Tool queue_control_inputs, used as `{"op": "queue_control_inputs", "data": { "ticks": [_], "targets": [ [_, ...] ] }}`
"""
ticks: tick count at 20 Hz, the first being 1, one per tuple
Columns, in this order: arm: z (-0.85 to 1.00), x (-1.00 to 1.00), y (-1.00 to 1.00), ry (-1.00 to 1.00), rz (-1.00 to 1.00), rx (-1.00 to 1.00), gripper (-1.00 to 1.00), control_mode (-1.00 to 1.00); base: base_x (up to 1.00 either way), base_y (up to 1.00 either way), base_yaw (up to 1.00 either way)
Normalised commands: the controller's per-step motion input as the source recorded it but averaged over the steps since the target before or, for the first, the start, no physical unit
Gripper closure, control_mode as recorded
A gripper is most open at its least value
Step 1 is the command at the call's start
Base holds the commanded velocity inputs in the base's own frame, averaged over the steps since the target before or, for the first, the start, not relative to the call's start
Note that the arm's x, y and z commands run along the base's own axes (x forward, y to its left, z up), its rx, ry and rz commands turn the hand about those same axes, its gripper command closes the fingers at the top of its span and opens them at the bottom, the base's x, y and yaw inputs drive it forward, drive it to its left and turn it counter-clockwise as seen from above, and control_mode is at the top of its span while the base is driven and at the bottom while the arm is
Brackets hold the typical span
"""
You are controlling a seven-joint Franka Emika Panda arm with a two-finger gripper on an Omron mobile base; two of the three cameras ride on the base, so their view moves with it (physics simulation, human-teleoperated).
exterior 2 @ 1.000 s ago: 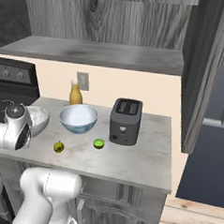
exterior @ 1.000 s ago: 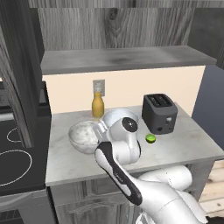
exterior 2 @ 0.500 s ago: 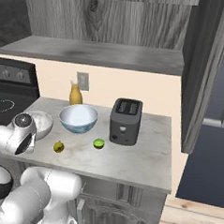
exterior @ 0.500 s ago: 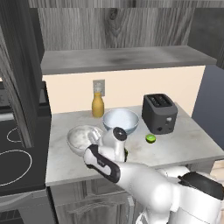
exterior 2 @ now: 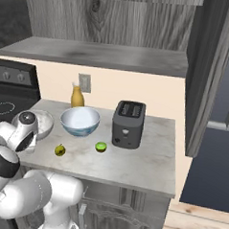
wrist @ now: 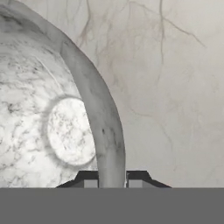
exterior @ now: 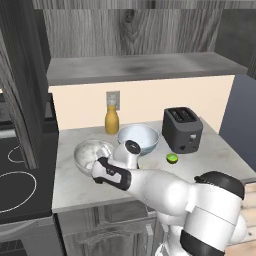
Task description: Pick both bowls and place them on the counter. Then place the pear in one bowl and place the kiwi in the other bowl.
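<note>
The claw [wrist: 111,181] is down at the grey-white marbled bowl [exterior: 91,152], with one dark tip on each side of the bowl's thick rim, one inside and one outside. It looks like it is pinching the rim, but I cannot tell for sure if the tips are pressing on it or just sitting close. Holding the rim that way makes sense, because a wide round bowl is too big to grab around the middle. This bowl sits on the counter [exterior 2: 142,161], so it may be that the claw is just setting it down. The bowl looks smooth and hard like stone, with a flat round spot at the bottom. Just past the claw stands the blue-patterned bowl [exterior 2: 80,122], pale blue inside and also on the counter. Near the claw lies the pear [exterior 2: 60,150], small, yellow-green, with a thin neck. A bit farther is the kiwi [exterior 2: 101,147], round and bright green. Both fruits still wait outside the bowls. The counter is flat and pale with thin grey veins.
</note>
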Motion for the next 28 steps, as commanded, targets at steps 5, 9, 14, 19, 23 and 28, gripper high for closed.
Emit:
{"op": "queue_control_inputs", "data": {
  "ticks": [5, 9, 14, 19, 23, 28],
  "targets": [
    [0.16, -0.29, 0.0, 0.0, 0.0, 0.0, -1.0, -1.0, 0.0, 0.0, 0.0],
    [0.37, -0.27, -0.04, 0.0, -0.01, 0.0, -1.0, -1.0, 0.0, 0.0, 0.0],
    [0.65, -0.22, -0.26, 0.0, -0.06, 0.0, -1.0, -1.0, 0.0, 0.0, 0.0],
    [0.68, -0.19, -0.45, 0.0, -0.05, 0.0, -1.0, -1.0, 0.0, 0.0, 0.0],
    [0.62, -0.35, -0.36, -0.02, -0.06, -0.06, -1.0, -1.0, 0.0, 0.0, 0.0],
    [0.7, -0.73, -0.3, -0.11, -0.01, -0.06, -1.0, -1.0, 0.0, 0.0, 0.0]
  ]
}}
